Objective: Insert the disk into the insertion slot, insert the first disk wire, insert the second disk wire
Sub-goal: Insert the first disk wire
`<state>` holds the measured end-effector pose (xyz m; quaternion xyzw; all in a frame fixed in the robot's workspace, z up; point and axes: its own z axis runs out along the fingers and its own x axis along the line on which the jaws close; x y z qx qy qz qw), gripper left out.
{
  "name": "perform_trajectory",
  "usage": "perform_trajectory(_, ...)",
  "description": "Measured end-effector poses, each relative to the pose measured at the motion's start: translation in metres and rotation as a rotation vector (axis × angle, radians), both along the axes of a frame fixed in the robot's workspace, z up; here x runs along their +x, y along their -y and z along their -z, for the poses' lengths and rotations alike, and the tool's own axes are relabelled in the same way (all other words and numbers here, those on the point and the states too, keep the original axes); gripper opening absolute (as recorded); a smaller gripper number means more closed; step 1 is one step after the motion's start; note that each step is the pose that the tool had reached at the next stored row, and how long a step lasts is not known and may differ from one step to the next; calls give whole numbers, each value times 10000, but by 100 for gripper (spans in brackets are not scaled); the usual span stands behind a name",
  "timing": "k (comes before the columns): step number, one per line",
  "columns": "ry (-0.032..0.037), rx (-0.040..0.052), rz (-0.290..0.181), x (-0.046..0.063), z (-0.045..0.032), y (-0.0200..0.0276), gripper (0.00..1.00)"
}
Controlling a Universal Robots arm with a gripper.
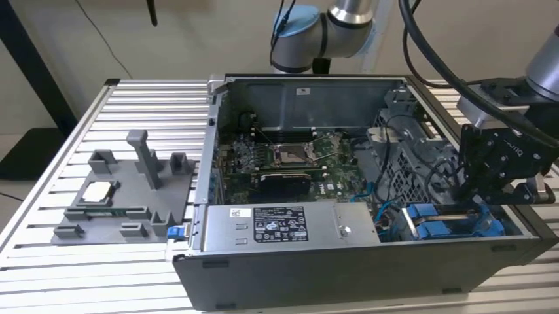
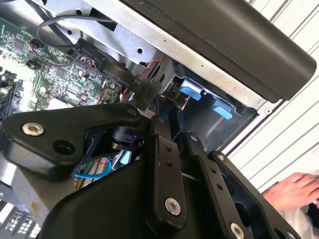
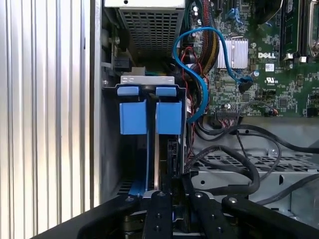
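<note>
Exterior view: high, angled down at PC case (image 1: pixel 349 288); both wrist views v. close, share disk (image 3: pixel 133 117) (image 2: pixel 192 92).

Arm (image 1: pixel 306 39): one, silver-grey with blue joint caps, arched overhead. Tool (image 1: pixel 478 196): black, pointed downward, at the exterior view's far right.

A silver disk (image 3: pixel 168 117) in a bright blue carrier frame stands on edge inside the insertion slot (image 3: pixel 110 144), a narrow grey metal bay in the open computer case's (image 1: pixel 349 275) corner, blue handles showing.
</note>
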<state>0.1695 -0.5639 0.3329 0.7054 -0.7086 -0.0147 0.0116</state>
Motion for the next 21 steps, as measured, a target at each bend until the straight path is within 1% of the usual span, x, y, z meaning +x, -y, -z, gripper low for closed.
perform_trajectory(2, -1, 12, 4, 0, 24, -1, 19)
perform_trajectory(5, -1, 33, 4, 1, 35, -1, 20)
perform_trajectory(6, -6, 26, 3, 2, 26, -1, 27)
perform_trajectory(7, -11, 30, 4, 1, 6, 0, 27)
perform_trajectory(9, -18, 20, 4, 1, -60, -1, 27)
perform_trajectory(21, -19, 19, 4, 1, -331, 0, 27)
